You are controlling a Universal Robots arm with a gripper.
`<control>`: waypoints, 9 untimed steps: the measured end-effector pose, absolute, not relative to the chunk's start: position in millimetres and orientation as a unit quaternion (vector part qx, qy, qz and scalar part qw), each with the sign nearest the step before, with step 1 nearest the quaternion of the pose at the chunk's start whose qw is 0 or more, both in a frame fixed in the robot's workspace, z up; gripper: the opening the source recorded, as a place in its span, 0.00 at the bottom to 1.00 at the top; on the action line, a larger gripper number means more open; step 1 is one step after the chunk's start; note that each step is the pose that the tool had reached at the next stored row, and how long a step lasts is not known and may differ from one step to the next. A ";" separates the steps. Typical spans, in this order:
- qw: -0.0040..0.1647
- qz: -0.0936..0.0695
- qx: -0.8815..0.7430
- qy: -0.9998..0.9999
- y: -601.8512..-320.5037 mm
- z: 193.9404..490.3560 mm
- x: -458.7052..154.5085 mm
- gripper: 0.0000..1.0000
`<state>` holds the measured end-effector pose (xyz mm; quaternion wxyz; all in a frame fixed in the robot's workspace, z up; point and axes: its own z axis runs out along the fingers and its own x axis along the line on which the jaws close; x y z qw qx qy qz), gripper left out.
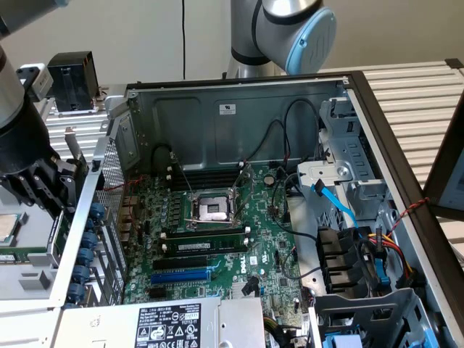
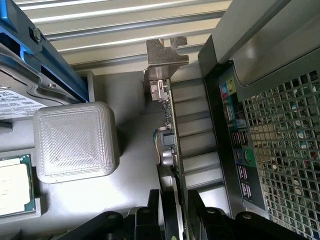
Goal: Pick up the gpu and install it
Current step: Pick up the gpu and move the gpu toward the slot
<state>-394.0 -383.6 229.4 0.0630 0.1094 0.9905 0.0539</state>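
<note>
My gripper (image 2: 173, 202) is shut on the gpu (image 2: 169, 135), which I see edge-on: a thin green board with a metal end bracket (image 2: 163, 56) at its far end. The black fingers (image 2: 150, 210) clamp the card from both sides. In the exterior view the gripper (image 1: 56, 181) hangs at the exterior view's left, just outside the open computer case (image 1: 239, 109), with the gpu's bracket (image 1: 72, 145) sticking up from it. The green motherboard (image 1: 225, 261) lies inside the case, with a blue slot (image 1: 181, 276) near its front.
The case's rear wall with ports (image 2: 239, 145) and a perforated grille (image 2: 285, 150) stands close beside the card. A white ribbed block (image 2: 75, 142) and a loose CPU (image 2: 14, 186) sit on the grey tray. Memory sticks (image 1: 203, 243), cables (image 1: 341, 206) and a power supply (image 1: 170, 322) crowd the case.
</note>
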 end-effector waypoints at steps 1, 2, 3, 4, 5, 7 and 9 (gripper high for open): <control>0.064 0.054 0.109 0.990 -383.8 229.5 -394.3 0.36; 0.065 0.055 0.109 0.990 -384.0 229.5 -394.5 0.36; 0.067 0.056 0.108 0.990 -384.1 229.4 -394.7 0.36; 0.068 0.056 0.108 0.990 -384.3 229.5 -394.7 0.36; 0.069 0.057 0.108 0.990 -384.5 229.5 -394.7 0.36; 0.070 0.059 0.108 0.990 -384.7 229.5 -394.7 0.36; 0.070 0.061 0.108 0.990 -384.8 228.9 -394.7 0.36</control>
